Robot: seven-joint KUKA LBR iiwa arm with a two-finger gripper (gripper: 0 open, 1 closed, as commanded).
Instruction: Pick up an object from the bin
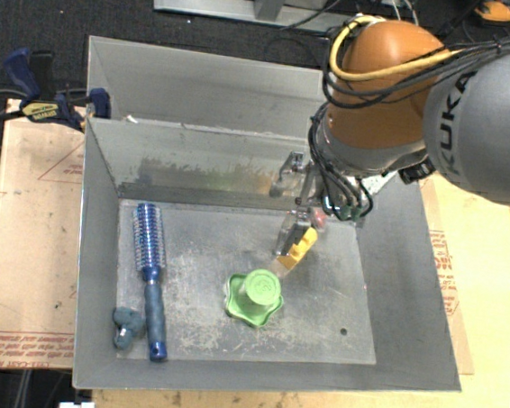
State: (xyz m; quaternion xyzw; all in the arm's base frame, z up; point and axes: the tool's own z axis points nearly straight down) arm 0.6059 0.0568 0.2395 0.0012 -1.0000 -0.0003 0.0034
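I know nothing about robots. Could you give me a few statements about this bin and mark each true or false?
1. A blue hairbrush lies along the bin's left side. True.
2. The green cup-shaped thing rests on the brush. False: they lie well apart.
3. A small yellow piece sits farther back than the green thing. True.
4. The arm reaches in from the left. False: from the right.

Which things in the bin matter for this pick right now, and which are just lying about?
In play: gripper; small yellow piece right beside it, mid-bin.
Lying about: green cup; blue hairbrush; grey-blue lump.
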